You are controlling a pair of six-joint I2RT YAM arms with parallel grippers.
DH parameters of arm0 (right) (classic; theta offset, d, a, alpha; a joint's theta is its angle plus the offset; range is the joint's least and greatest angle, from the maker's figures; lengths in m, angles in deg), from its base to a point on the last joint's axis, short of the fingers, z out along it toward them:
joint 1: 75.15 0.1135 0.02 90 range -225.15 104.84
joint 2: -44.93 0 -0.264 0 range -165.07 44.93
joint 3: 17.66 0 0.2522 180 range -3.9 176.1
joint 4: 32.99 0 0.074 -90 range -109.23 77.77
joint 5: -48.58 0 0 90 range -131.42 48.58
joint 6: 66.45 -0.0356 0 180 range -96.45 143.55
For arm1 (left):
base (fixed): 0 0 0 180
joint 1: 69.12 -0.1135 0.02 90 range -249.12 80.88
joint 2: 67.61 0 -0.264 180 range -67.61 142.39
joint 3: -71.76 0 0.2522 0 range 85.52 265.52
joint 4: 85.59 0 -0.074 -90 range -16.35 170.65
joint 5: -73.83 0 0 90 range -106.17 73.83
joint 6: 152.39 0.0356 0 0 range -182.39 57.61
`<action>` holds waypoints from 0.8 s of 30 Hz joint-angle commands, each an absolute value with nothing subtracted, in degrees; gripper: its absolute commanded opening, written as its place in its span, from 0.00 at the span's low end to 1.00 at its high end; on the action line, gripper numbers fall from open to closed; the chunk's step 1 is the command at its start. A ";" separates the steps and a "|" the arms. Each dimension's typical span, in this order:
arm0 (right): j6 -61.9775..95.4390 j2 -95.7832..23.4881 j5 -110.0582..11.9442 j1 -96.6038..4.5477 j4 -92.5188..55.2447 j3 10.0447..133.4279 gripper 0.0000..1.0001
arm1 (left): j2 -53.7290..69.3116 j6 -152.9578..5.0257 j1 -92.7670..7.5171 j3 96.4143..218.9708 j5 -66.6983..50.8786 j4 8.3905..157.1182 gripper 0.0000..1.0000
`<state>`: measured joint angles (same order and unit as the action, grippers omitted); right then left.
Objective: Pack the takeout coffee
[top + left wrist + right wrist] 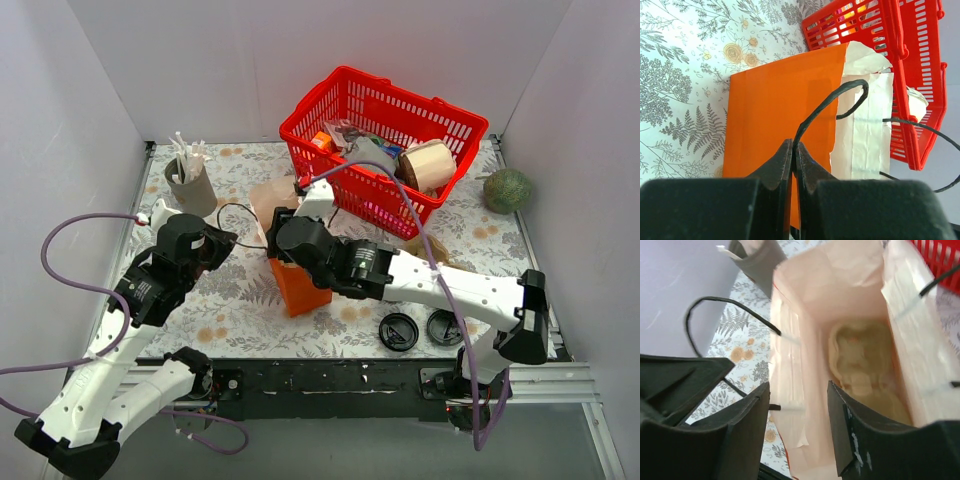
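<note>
The right gripper point(799, 390) hangs with its fingers apart and nothing between them, directly over the open mouth of the orange paper bag point(840, 295). At the bottom of the bag lies a blurred tan moulded shape point(865, 370). The takeout coffee cannot be made out in any view, and I cannot tell whether it is in the bag. The left gripper point(793, 150) is pinched tight on the bag's black cord handle point(835, 97). Behind the bag stands the red basket point(415, 100), with a grey cup point(190, 185) off to its left. Two loose black lids point(398, 330) lie near the right arm's base.

Orange bag point(775, 110) w/ black handle point(855, 83), red basket point(385, 100), floral tablecloth point(240, 300).
</note>
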<state>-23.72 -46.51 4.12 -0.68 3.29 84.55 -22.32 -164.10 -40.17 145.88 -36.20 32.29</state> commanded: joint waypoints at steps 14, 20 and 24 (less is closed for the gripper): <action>7.79 -50.77 -35.08 -16.80 11.17 94.10 0.38 | -21.47 -159.07 -40.12 146.70 -35.33 33.36 0.00; 9.05 -58.49 -32.81 -16.80 20.13 99.63 0.37 | -21.38 -157.13 -40.12 146.78 -33.40 35.03 0.00; 8.69 -62.64 -28.85 -16.44 21.81 100.52 0.35 | -21.39 -156.17 -40.12 146.78 -31.73 36.70 0.00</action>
